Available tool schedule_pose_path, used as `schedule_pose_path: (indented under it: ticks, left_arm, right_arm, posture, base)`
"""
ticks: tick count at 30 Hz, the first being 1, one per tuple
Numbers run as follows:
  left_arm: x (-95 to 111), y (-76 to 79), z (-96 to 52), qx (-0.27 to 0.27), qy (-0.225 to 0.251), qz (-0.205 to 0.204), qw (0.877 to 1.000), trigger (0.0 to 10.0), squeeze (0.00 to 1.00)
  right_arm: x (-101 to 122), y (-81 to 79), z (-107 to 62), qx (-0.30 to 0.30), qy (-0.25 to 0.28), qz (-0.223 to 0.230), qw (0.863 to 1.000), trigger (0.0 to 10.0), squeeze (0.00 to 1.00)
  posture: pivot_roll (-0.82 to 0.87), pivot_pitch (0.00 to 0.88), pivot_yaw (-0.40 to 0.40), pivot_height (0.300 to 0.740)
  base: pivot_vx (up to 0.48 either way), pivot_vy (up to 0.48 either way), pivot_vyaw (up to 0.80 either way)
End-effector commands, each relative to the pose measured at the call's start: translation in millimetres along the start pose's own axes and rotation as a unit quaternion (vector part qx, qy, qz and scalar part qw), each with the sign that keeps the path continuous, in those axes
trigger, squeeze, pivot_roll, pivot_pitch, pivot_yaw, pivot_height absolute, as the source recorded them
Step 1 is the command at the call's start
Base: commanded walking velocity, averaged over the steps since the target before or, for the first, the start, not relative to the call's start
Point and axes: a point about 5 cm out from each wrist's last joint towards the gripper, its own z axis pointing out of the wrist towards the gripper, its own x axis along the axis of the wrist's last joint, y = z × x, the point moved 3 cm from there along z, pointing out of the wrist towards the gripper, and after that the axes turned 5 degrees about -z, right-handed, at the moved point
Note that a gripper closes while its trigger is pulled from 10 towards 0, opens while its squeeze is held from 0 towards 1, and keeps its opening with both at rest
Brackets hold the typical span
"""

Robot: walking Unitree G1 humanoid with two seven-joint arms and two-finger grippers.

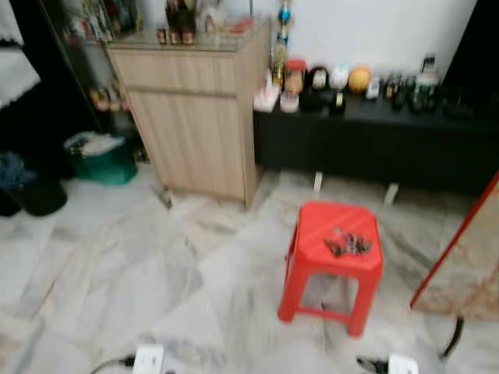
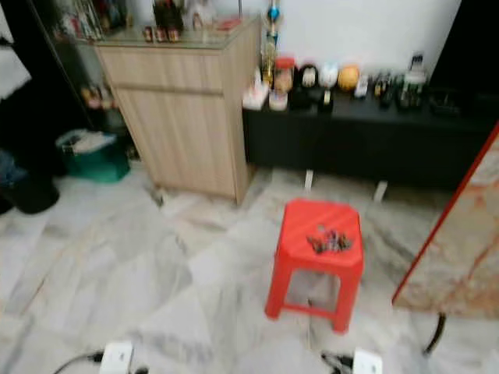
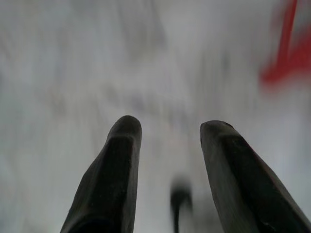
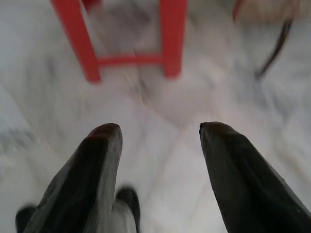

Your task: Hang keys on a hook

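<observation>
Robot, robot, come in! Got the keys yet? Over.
Left gripper open, empty. Right gripper open, empty. Keys lying on red stool. No hook visible.

My left end effector hangs low over the marble floor, pointing down at it, its two black fingers spread well apart with nothing between them. My right end effector also points down at the floor, short of the red stool; its two black fingers stand wide apart and hold nothing. Both wrist views are blurred.
</observation>
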Motion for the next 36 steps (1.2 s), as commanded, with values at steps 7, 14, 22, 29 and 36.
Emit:
schedule_pose_path:
  ticks: [7,14,22,29,36]
  left_arm:
    - [100.7,16.9,3.6,-0.073,0.221,0.018,0.972,10.0,0.00]
    - [97.1,9.4,-8.5,-0.049,0.250,-0.022,0.967,10.0,0.00]
    - [96.2,-2.3,-22.6,-0.045,0.271,-0.001,0.962,10.0,0.00]
    - [95.5,-8.6,-30.7,-0.059,0.269,-0.021,0.961,10.0,0.00]
    - [90.3,5.8,-25.6,-0.071,0.253,-0.029,0.964,10.0,0.00]
  right_arm:
    - [159.0,-16.8,19.1,0.053,0.225,-0.032,0.972,10.0,0.00]
    - [170.9,-31.4,2.9,0.052,0.312,-0.021,0.949,10.0,0.00]
    - [156.5,-49.8,-3.4,0.074,0.316,-0.030,0.945,10.0,0.00]
    - [132.9,-41.0,-10.0,0.056,0.304,-0.025,0.951,10.0,0.00]
    - [130.4,-21.7,-10.4,0.041,0.298,-0.040,0.953,10.0,0.00]
  posture:
    - [0.00,0.000,-0.007,0.723]
    - [0.03,0.000,0.012,0.723]
    - [0.04,0.000,0.029,0.723]
    - [0.00,0.000,0.026,0.723]
    - [-0.02,0.000,0.027,0.723]
  base:
    - [0.000,0.000,0.00]
    - [0.000,0.000,0.00]
    - [0.000,0.000,0.00]
    - [0.000,0.000,0.00]
    - [0.000,0.000,0.00]
